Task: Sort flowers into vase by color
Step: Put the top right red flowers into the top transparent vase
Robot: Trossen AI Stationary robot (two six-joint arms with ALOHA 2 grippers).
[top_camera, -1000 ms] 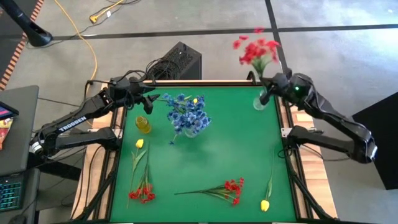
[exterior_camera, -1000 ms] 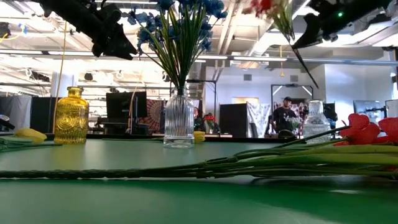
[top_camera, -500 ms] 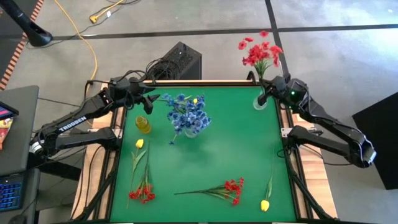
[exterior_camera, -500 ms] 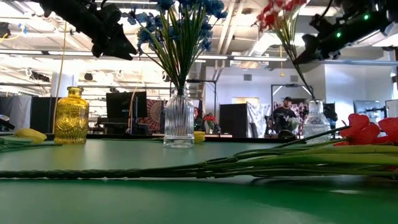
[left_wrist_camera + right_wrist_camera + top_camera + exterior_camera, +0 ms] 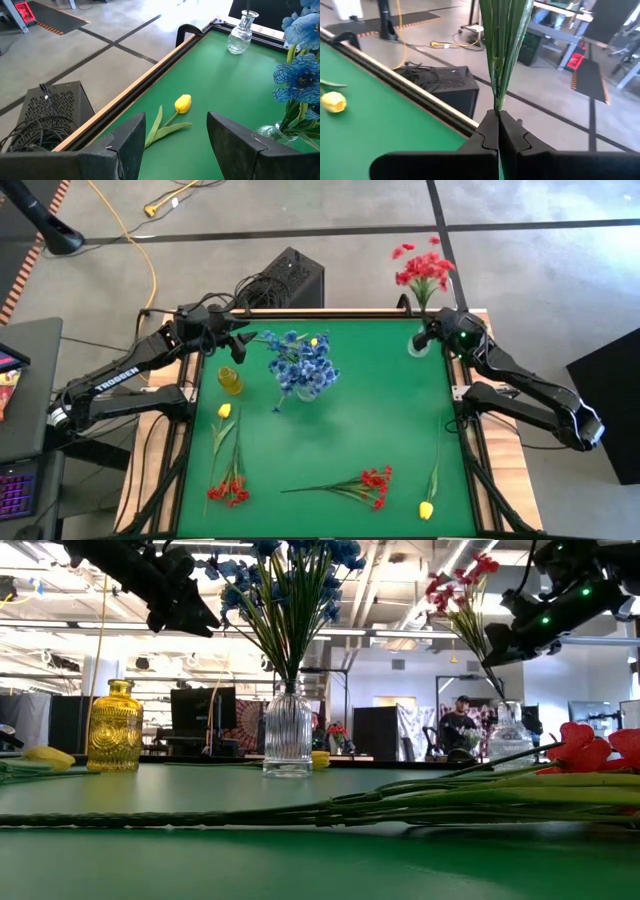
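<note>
Red sprig (image 5: pixel 421 270) has been swung upright over the clear vase (image 5: pixel 418 344) | right gripper (image 5: pixel 432 332) clamped on its stems | left gripper (image 5: pixel 243 341) held parted, empty | sprig judged light, floppy; best pinched low on stems.

From the high view we look straight down on the whole green felt table (image 5: pixel 330 440). The low view sits at tabletop height, facing level across it into the room. Each wrist view looks forward along its arm, close in. High and low views share the ribbed clear glass vase (image 5: pixel 306 391) (image 5: pixel 288 732).
</note>
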